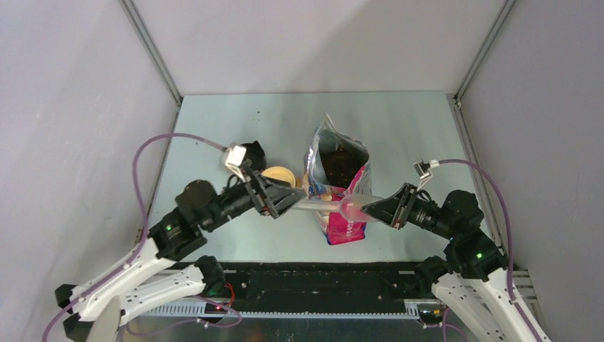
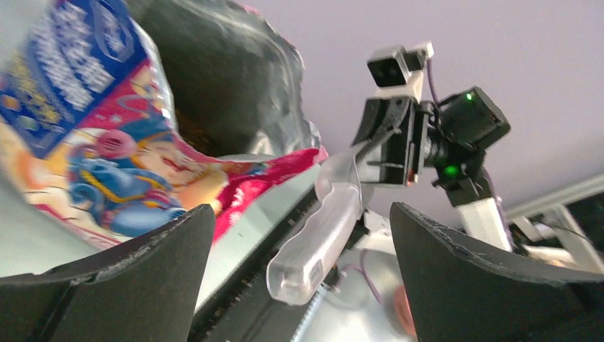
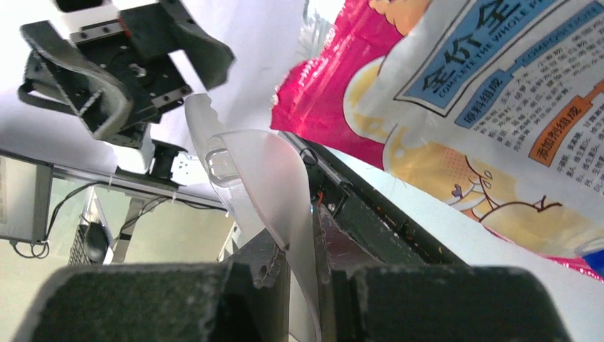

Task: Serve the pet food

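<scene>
The pet food is a dark mass inside the open blue-and-pink bag, which stands mid-table. In front of the bag a clear plastic scoop hangs level between both arms. My right gripper is shut on the scoop's thin bowl wall, pinched between its fingers. My left gripper is open. Its fingers stand wide on either side of the scoop handle without touching it. The bag fills the left of that view.
A tan bowl sits on the table just behind my left gripper, left of the bag. A black rail runs along the near table edge. Grey enclosure walls close in the table on three sides.
</scene>
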Robot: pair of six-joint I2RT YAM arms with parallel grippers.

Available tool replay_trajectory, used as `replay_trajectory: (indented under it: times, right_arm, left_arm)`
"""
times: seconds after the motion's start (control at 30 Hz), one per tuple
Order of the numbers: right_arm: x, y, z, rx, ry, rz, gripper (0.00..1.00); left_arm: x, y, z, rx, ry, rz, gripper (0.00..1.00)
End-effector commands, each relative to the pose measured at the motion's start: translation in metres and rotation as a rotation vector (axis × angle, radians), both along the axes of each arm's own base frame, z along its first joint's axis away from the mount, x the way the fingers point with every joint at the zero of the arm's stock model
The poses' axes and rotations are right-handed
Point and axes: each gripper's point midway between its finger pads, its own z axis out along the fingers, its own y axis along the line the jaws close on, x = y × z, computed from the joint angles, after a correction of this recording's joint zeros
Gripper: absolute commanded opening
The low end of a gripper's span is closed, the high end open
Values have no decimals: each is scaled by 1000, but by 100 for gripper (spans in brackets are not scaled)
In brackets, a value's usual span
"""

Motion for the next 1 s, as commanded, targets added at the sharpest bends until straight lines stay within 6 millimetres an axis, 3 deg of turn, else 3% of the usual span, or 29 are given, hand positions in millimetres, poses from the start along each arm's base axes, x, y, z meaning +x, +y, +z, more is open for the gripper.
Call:
replay_trajectory:
  times: [0.0, 0.17, 0.37, 0.63, 0.97]
  right_arm:
    - [5, 0, 32, 88, -108, -24, 0]
    - [8, 3, 30, 87, -84, -10, 0]
    - [14, 9, 20, 67, -36, 17, 0]
    - [15, 14, 17, 66, -8, 52, 0]
    - [9, 22, 11, 65, 49, 137, 0]
  left_arm:
    - [-27, -32, 13, -108, 106, -289, 99]
    - [-39, -43, 10, -110, 136, -429, 97]
    - [-46, -40, 7, -111, 137, -456, 87]
    - [-54, -38, 0, -89, 160, -485, 66]
    - [-57, -35, 5, -97, 121, -494, 55]
